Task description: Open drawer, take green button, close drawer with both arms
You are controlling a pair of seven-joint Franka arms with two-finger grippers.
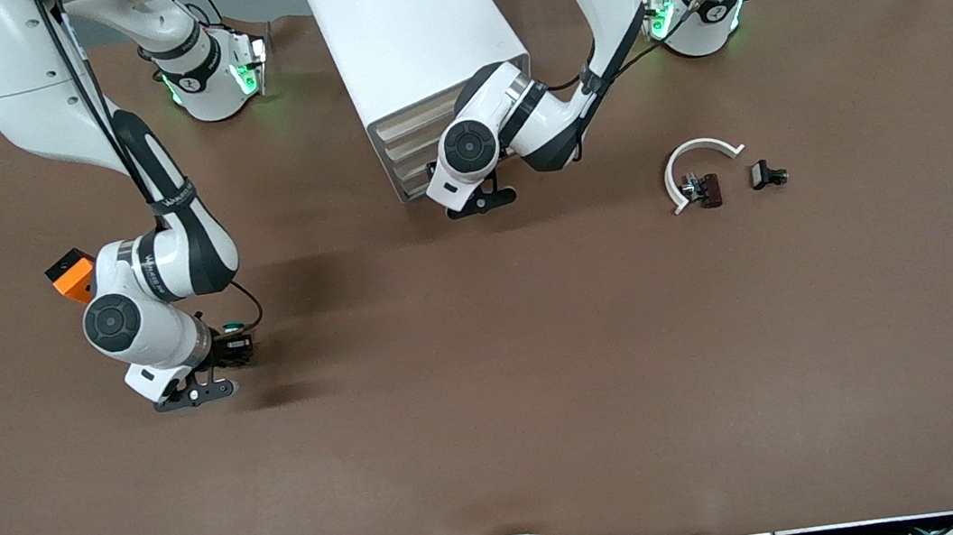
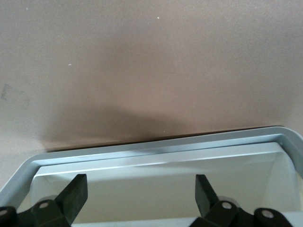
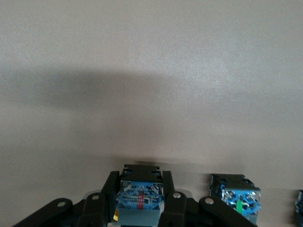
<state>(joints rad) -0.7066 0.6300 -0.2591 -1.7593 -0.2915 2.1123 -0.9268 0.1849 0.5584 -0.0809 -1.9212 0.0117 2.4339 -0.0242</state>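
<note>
Low in the front view, toward the right arm's end, the right gripper (image 1: pixel 234 350) is pinched on a blue-based button (image 3: pixel 139 198). A green cap (image 1: pixel 231 325) shows at its fingers, so this is likely the wanted one. Higher, at frame centre, the left gripper (image 2: pixel 137 189) hangs with jaws spread over the drawer (image 2: pixel 156 153) rim, probably placed to push it shut.

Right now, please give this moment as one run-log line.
left gripper: open, at drawer rim | right gripper: shut on button | second button: beside the held one
</note>
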